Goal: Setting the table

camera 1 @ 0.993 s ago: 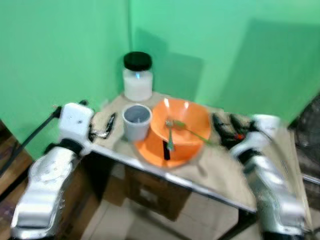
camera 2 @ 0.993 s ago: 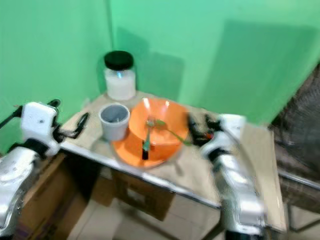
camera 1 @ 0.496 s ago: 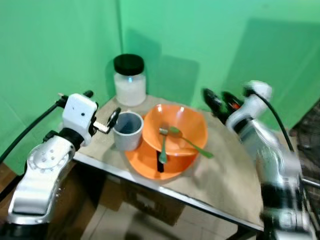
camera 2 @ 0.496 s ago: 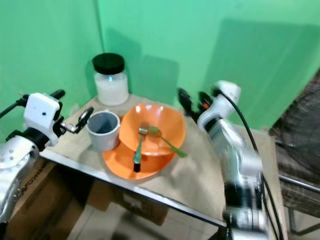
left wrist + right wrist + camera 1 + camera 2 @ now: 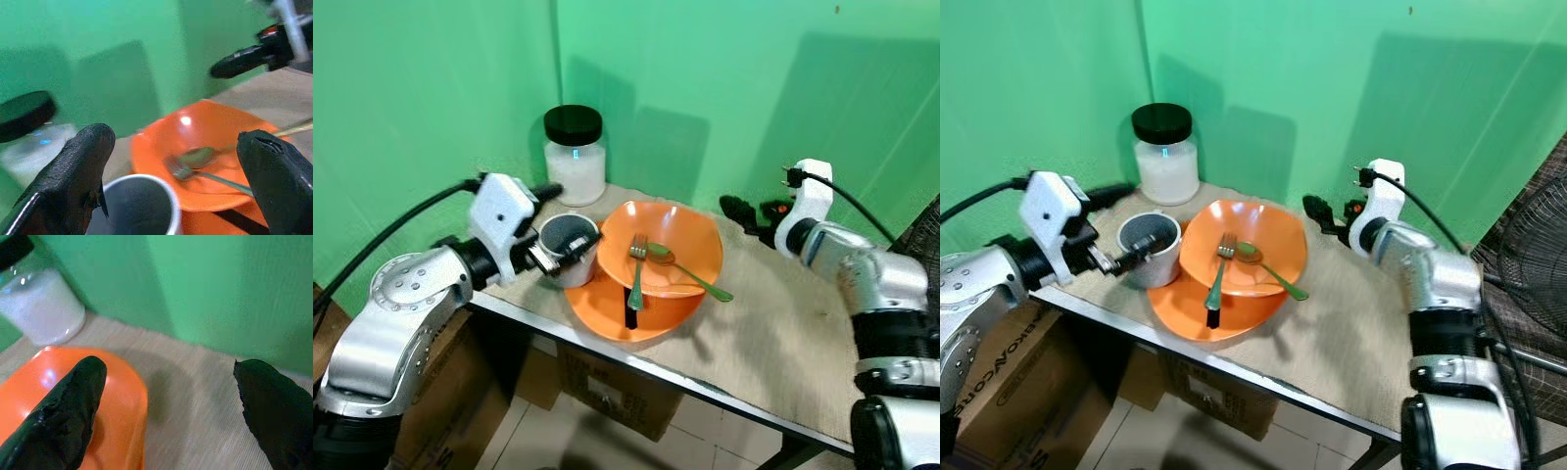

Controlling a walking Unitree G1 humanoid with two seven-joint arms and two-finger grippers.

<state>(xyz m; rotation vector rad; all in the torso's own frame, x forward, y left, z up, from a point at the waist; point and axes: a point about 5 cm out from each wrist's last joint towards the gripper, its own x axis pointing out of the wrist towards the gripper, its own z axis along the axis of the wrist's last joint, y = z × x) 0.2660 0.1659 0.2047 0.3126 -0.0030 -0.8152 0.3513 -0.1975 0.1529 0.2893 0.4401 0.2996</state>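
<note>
An orange bowl (image 5: 675, 245) sits on an orange plate (image 5: 602, 315) in the middle of the table (image 5: 783, 343). A fork (image 5: 634, 279) and a green spoon (image 5: 690, 277) lie in the bowl. A grey cup (image 5: 566, 243) stands upright against the plate's left side. My left gripper (image 5: 558, 227) is open, its fingers above the cup. My right gripper (image 5: 744, 215) is open and holds nothing, hovering low over the table behind the bowl's right edge. In the left wrist view the cup (image 5: 134, 210) lies between the fingers (image 5: 73, 171).
A jar (image 5: 575, 157) of white contents with a black lid stands at the back left corner. Green walls close the back and left. Cardboard boxes (image 5: 607, 401) sit under the table. A fan (image 5: 1538, 225) stands at the right.
The camera shifted and the blur cleared. My left gripper moved from the table's left edge to above the cup. My right gripper rose, then settled behind the bowl's right side.
</note>
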